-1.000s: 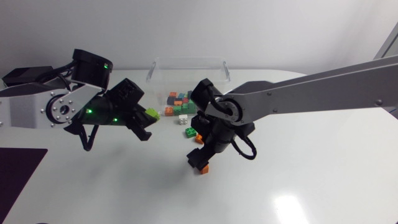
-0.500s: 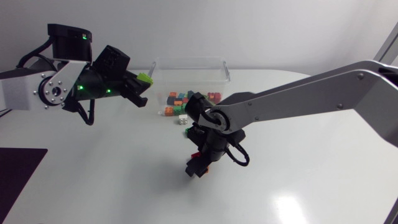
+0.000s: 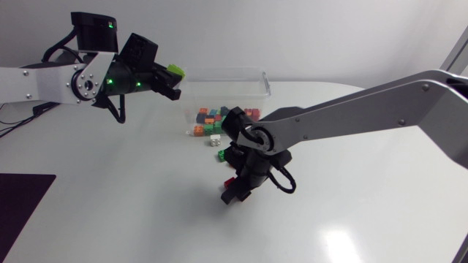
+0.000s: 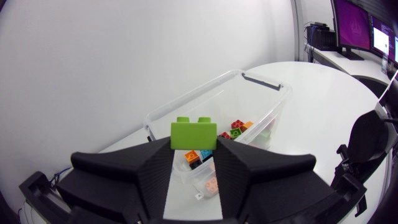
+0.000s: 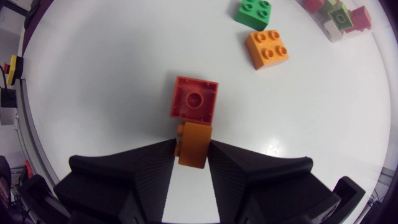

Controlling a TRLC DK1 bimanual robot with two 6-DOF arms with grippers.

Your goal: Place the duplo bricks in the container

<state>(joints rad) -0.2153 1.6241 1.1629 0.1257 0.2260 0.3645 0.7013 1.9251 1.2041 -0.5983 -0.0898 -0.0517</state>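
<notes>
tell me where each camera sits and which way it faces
Head view: above the table, looking down; left arm and right arm enter from its sides.
Left wrist view: on the left arm, facing the clear container; left gripper holds a lime brick.
Right wrist view: on the right arm, facing down at the table; right gripper holds an orange brick.
Shared: head and left wrist views both show lime brick and container.
</notes>
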